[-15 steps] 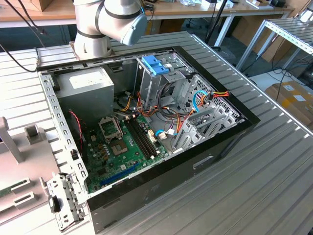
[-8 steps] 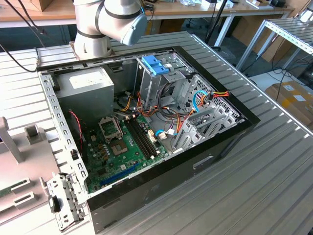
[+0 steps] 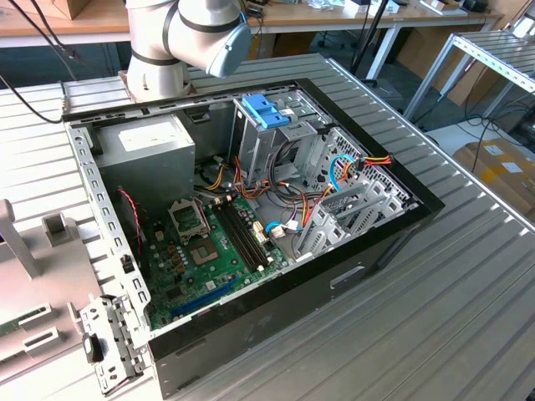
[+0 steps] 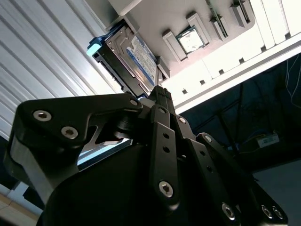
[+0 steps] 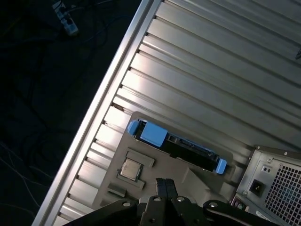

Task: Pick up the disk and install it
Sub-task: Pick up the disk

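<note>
Seen in both wrist views: gripper point(image 5: 164, 181) point(image 4: 160, 90) fully closed, black fingertips pressed flat together with no gap, clamping nothing. Aimed at the grey tray point(image 5: 188, 178), close to the disk point(image 5: 178, 145) yet apart from it.

Disk parked in a slot of that tray, standing upright on 1 long edge. 2 light-blue plastic side pieces point(image 5: 151, 134) on it, 1 toward each end. In the second wrist view, broad face of the disk point(image 4: 135, 60) on show, with white label and blue strip. Just beside the disk, in a square recess of the same tray: 1 processor chip point(image 5: 130, 168), lying flat.

Tray flat on the ribbed metal table point(image 5: 211, 61), near the table's edge and just beside the rear of the computer case point(image 5: 275, 181), with mains socket and vent grille on it.

In the exterior view: arm point(image 3: 167, 42) standing at the table's far side; open black computer case point(image 3: 368, 251) lying on its side. Inside, toward the exterior view's left, 1 grey power supply point(image 3: 155, 146); nearer the camera, a green motherboard point(image 3: 213, 251); farther back, a metal drive cage point(image 3: 251, 146) topped by a light-blue latch point(image 3: 266, 110), with coloured cables point(image 3: 313, 200) beside it. Grey tray at the exterior view's left edge, just beside the case.
</note>
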`<state>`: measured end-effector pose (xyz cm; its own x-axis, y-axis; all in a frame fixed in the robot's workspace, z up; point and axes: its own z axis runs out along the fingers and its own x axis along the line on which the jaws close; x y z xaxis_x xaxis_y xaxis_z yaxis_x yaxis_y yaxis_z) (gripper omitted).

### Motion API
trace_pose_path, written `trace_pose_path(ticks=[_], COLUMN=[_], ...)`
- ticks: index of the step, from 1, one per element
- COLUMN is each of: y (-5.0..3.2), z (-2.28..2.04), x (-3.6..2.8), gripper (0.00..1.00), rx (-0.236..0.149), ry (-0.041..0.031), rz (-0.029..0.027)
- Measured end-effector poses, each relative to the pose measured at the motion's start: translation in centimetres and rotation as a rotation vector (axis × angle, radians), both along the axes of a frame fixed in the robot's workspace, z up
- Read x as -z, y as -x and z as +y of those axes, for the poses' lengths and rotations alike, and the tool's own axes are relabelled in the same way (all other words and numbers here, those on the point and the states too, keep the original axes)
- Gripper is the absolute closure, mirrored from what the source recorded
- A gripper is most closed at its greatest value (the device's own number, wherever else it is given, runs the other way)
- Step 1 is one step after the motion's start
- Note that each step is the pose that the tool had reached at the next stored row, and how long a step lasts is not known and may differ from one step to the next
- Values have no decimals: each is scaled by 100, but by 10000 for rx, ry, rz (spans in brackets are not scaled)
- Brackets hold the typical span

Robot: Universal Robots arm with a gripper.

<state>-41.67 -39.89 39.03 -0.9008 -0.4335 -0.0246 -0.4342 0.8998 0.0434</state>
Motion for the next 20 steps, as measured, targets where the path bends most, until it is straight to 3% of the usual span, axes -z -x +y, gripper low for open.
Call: trace_pose_path(ticks=[8,20], y=[0,0], z=[0,0], x=[0,0], gripper=[89,89], rx=[-488,-1521], ry=[-1,0], rz=[0,0])
